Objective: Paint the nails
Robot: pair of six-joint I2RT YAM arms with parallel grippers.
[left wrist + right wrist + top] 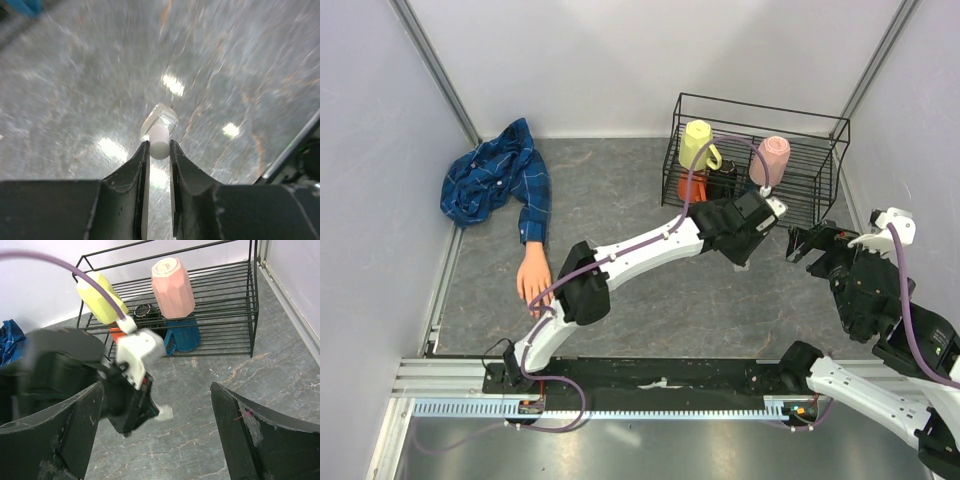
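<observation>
Left fingers (137, 170), matte black, around a smooth white cylindrical cap (159, 141)

Place: I read this as a lab test cell.
Signs: plain white walls (620, 60), metal posts (435, 70), rail (430, 378) at my end.

The left arm (640, 245) slants across the tabletop (620, 190), barring the middle. Open ground lies behind it, between the plaid shirt (495, 180) with its mannequin hand (533, 275) and the black wire rack (820, 190) at back right.
</observation>
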